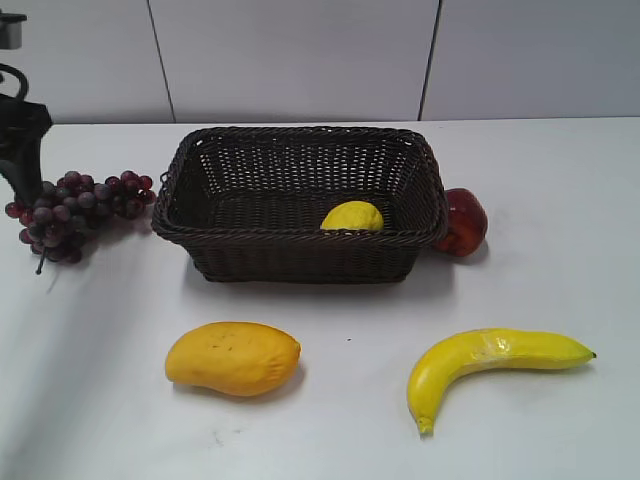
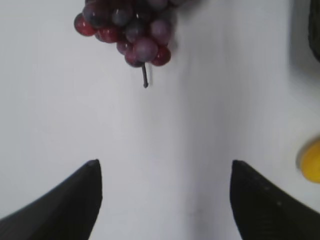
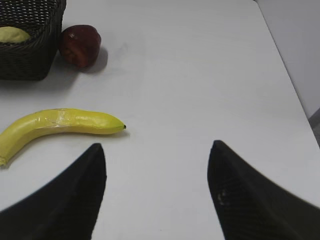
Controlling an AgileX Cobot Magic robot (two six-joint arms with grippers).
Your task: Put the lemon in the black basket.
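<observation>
The lemon (image 1: 352, 216) lies inside the black basket (image 1: 300, 250), near its front right corner. It also shows in the right wrist view (image 3: 13, 34), over the basket's rim (image 3: 30, 55). My left gripper (image 2: 165, 165) is open and empty above bare table, below the grapes. My right gripper (image 3: 156, 147) is open and empty above bare table, right of the banana. In the exterior view only a finger of the left gripper (image 1: 20, 140) shows, at the far left; the right gripper is out of view.
A bunch of dark red grapes (image 1: 80, 208) lies left of the basket, a red apple (image 1: 462, 222) against its right side. A mango (image 1: 233, 357) and a banana (image 1: 490, 362) lie in front. The table's right edge (image 3: 285, 65) runs close by.
</observation>
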